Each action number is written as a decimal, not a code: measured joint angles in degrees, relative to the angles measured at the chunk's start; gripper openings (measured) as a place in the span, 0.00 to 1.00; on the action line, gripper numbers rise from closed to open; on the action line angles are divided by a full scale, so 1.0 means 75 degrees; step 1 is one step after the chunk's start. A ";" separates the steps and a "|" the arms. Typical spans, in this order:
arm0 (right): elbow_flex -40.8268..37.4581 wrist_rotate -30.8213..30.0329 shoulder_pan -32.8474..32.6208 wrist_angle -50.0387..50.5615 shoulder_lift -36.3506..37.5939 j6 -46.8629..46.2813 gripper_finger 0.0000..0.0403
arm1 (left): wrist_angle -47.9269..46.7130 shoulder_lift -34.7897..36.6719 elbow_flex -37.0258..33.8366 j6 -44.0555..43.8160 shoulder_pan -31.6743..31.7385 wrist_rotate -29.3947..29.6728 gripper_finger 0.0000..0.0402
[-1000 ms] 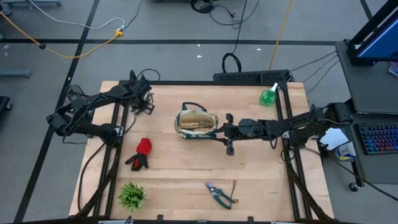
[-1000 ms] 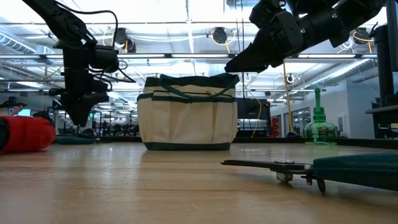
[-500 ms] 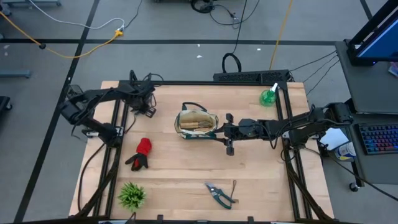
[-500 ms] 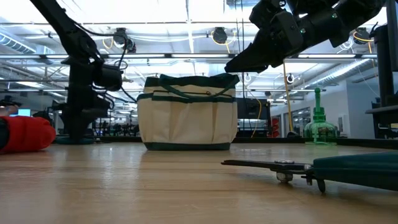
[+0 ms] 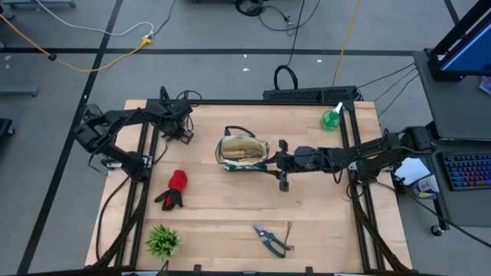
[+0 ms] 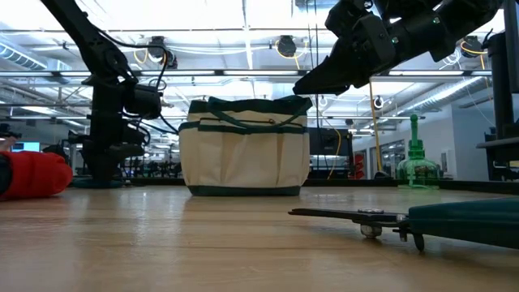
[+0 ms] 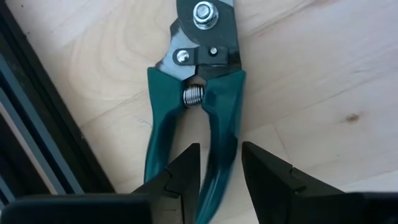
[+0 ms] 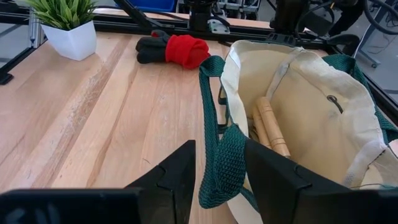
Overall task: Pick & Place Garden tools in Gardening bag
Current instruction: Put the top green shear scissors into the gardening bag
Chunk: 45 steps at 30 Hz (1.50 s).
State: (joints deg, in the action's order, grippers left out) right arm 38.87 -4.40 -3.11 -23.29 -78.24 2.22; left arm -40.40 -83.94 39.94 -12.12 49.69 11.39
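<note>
**Pruners between the left fingers, bag handle between the right**

High view: your cream bag [image 5: 244, 151] sits mid-counter (wooden handles inside).

Left wrist view: the left tool [image 7: 219, 167] straddles one teal grip of the pruners [image 7: 198, 93], lying flat, blades pointing away.

Right wrist view: the right tool [image 8: 219, 167] straddles the green bag handle [image 8: 222, 155].
</note>
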 joint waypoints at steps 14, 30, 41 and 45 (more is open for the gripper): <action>0.0000 0.0000 0.0001 0.0001 0.0000 -0.0003 0.32 | 0.0014 0.0008 0.0008 0.0072 -0.0005 -0.0052 0.11; 0.0000 0.0000 0.0000 -0.0180 0.0000 0.0009 0.32 | 0.0141 0.0340 0.0003 0.0252 -0.0669 -0.0150 0.00; 0.0000 -0.0026 0.0000 -0.0285 0.0000 0.0006 0.32 | 0.0156 0.0629 0.0009 0.0209 -0.1081 -0.0188 0.02; 0.0000 -0.0019 0.0002 -0.0285 0.0000 0.0006 0.32 | 0.0193 0.0629 0.0015 0.0515 -0.1084 0.0072 0.08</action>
State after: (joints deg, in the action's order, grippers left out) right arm 38.87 -4.55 -3.10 -25.43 -78.24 2.26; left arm -38.96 -79.22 40.06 -8.26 41.56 11.93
